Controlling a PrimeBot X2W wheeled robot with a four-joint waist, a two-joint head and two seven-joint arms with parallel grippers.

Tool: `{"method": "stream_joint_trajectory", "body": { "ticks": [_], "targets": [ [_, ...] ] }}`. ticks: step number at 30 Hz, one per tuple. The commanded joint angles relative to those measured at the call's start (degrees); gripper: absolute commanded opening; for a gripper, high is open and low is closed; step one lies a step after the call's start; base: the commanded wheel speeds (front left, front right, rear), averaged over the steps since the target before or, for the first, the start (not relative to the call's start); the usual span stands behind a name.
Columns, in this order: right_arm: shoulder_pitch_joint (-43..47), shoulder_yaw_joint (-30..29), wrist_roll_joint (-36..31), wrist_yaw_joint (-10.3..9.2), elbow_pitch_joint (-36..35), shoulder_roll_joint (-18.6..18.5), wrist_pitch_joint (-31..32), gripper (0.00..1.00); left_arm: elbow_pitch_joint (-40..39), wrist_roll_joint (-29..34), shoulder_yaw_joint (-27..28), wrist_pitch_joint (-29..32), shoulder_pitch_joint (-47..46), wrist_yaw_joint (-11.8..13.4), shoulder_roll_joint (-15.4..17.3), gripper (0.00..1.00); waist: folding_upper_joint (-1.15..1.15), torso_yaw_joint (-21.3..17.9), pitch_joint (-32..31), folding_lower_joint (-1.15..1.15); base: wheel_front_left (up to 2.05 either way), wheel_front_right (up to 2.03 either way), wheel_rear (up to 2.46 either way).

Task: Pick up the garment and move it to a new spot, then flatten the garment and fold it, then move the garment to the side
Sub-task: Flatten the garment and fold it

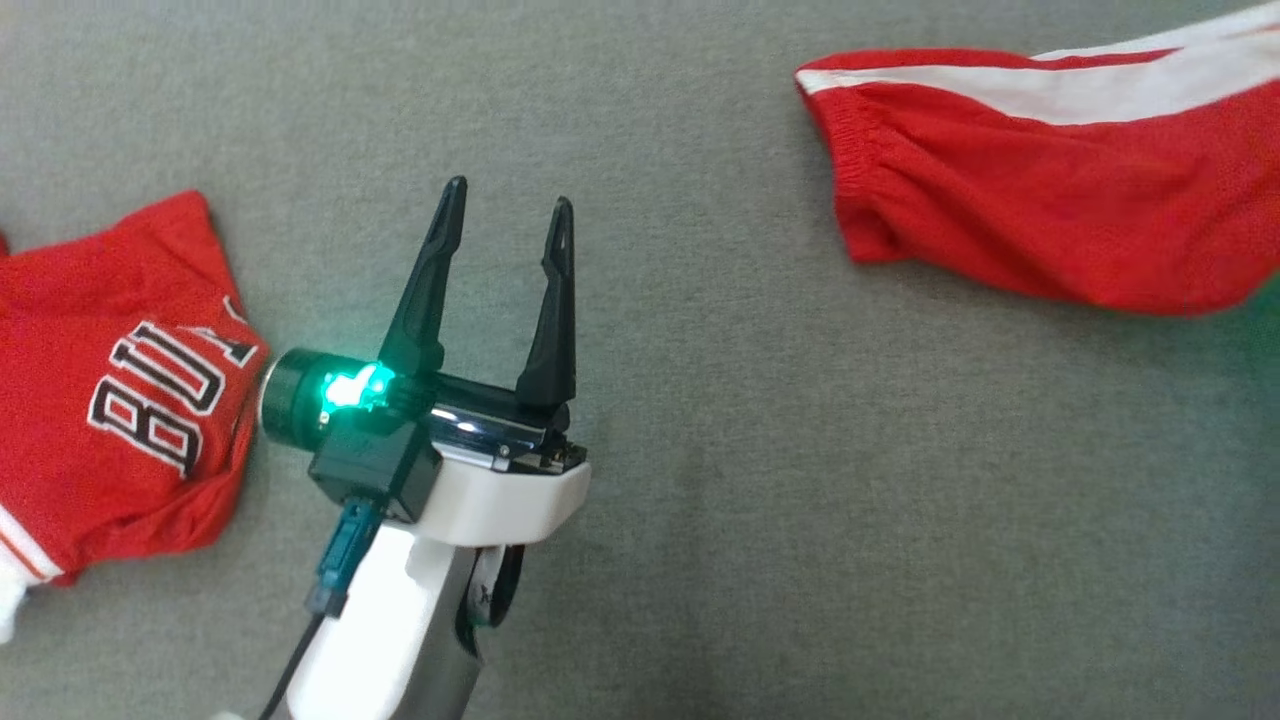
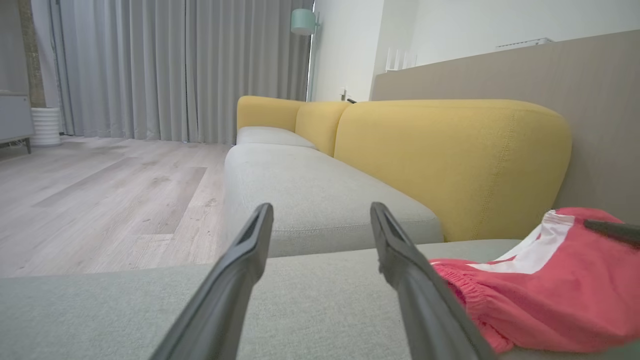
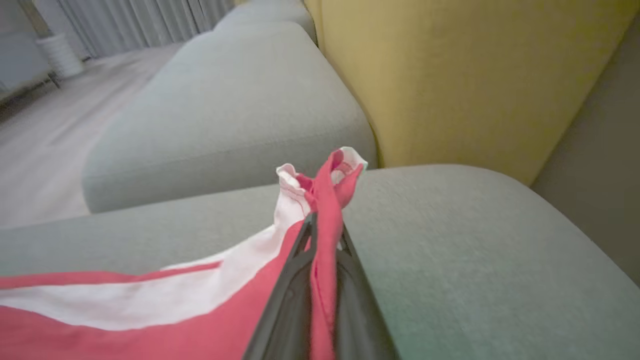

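Right gripper (image 3: 325, 225): clamping shut on a bunched red-and-white edge of the red shorts (image 1: 1040, 220), with fabric sticking up past the fingertips.
Shorts position: lying on the grey seat cushion (image 1: 720, 520), trailing back from the right fingers and well apart from the left gripper (image 1: 509, 197).
Left gripper state: jaws standing wide, gripping nothing.
Left arm pose: pale forearm (image 1: 400, 620) rising from the head view's bottom edge, its wrist sitting just beside a red lettered jersey (image 1: 120, 400).

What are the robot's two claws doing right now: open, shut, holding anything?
Left gripper: open, holding nothing.
Right gripper: shut on a bunched edge of the red striped garment.
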Motion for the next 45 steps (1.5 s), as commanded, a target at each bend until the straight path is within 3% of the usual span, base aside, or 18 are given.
{"method": "stream_joint_trajectory", "body": {
  "ticks": [1, 8, 12, 20, 23, 24, 25, 30, 39, 41, 45],
  "targets": [
    [-0.64, 0.68, 0.73, 0.43, -3.34, -0.13, -0.21, 0.0, -1.57, 0.5, 1.73, -0.27, 0.62, -0.08, 0.06, 1.0, 0.0, -0.76, -1.11, 0.0, 0.0, 0.0, 0.0],
    [1.74, 1.63, -0.18, 0.43, -13.93, 4.43, 1.33, 0.0, -1.02, -0.58, 1.92, -0.27, 1.68, 0.05, 0.05, 1.0, 0.0, -1.27, -3.99, 0.0, 0.0, 0.0, 0.0],
    [3.05, 1.57, -2.98, 0.43, -17.21, 10.73, 2.91, 0.0, -1.06, -1.67, 1.55, -0.27, 2.37, 0.32, 0.05, 1.0, 0.0, -0.64, -5.29, 0.0, 0.0, 0.0, 0.0],
    [5.23, 2.01, -7.57, 0.43, -17.15, 23.99, 4.59, 0.0, -1.49, -3.59, 0.23, -0.27, 2.95, 1.26, 0.04, 1.0, 0.0, 2.23, -6.28, 0.0, 0.0, 0.0, 0.0],
    [5.4, 2.13, -8.3, 0.43, -15.75, 26.74, 4.38, 0.0, -1.64, -4.0, -0.04, -0.27, 2.94, 1.46, 0.04, 1.0, 0.0, 3.11, -6.16, 0.0, 0.0, 0.0, 0.0],
    [5.49, 2.26, -8.62, 0.43, -14.99, 27.86, 4.38, 0.38, -1.69, -4.1, -0.17, -0.27, 2.94, 1.56, 0.04, 1.0, 0.0, 3.46, -6.08, 0.0, 0.0, 0.0, 0.0],
    [5.59, 2.37, -8.81, 0.43, -14.44, 28.72, 4.29, 1.0, -1.71, -4.23, -0.26, -0.27, 2.92, 1.66, 0.04, 1.0, 0.0, 3.81, -5.95, 0.0, 0.0, 0.0, 0.0],
    [6.52, 2.14, -8.06, 0.43, -16.21, 29.09, 1.56, 1.0, -1.72, -4.43, -0.1, -0.27, 3.0, 1.94, 0.04, 1.0, 0.0, 4.53, -5.74, 0.0, 0.0, 0.0, 0.0],
    [12.15, -3.65, -13.01, 0.43, -21.51, 19.35, -6.66, 1.0, -2.03, -4.15, 1.29, -0.27, 5.0, 1.8, 0.04, 1.0, 0.0, 4.13, -7.53, 0.0, 0.0, 0.0, 0.0],
    [12.79, -4.35, -13.22, 0.43, -21.43, 18.46, -7.27, 0.03, -2.05, -4.18, 1.36, -0.27, 5.2, 1.58, 0.04, 1.0, 0.0, 4.36, -7.62, 0.0, 0.0, 0.0, 0.0],
    [12.03, -1.82, -14.43, 0.43, -19.85, 17.06, -7.73, 0.0, -2.11, -4.36, 0.83, -0.27, 4.96, 1.38, 0.04, 1.0, 0.0, 5.59, -7.21, 0.0, 0.0, 0.0, 0.0]
  ]
}}
